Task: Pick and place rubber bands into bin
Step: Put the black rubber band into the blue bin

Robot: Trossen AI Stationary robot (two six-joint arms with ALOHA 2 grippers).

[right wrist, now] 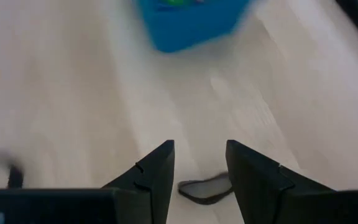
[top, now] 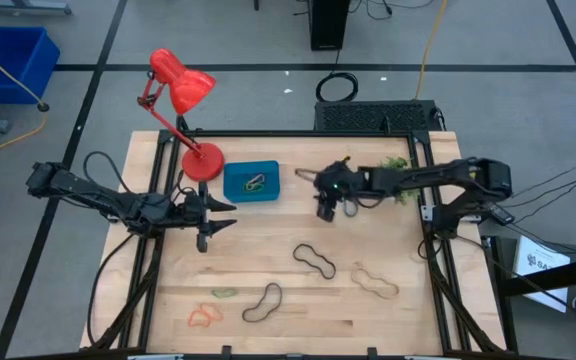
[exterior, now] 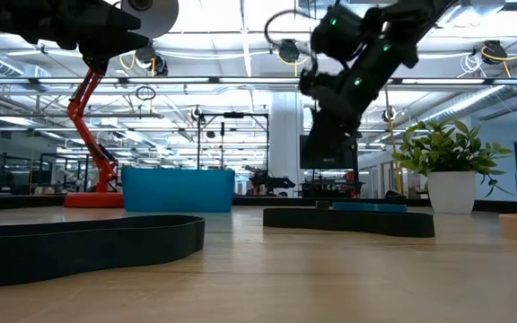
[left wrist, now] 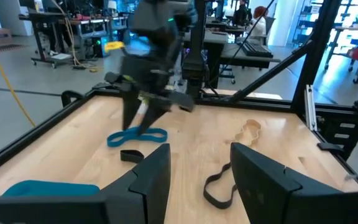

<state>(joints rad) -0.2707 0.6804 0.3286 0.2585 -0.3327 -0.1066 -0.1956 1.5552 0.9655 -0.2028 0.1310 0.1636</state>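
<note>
Blurred teal bin [right wrist: 188, 22], top cut off.

The left gripper [left wrist: 199, 180] occupies the foreground, its jaws apart with bare counter [left wrist: 272, 140] between them and nothing held. A black rubber band [left wrist: 218, 185] lies on the wood just ahead of them. Farther off, the right gripper [left wrist: 143, 115] hangs above a blue rubber band [left wrist: 137, 136]. A tan rubber band [left wrist: 248, 130] lies near the far rail. The teal bin [left wrist: 39, 187] shows at the near edge.
</note>
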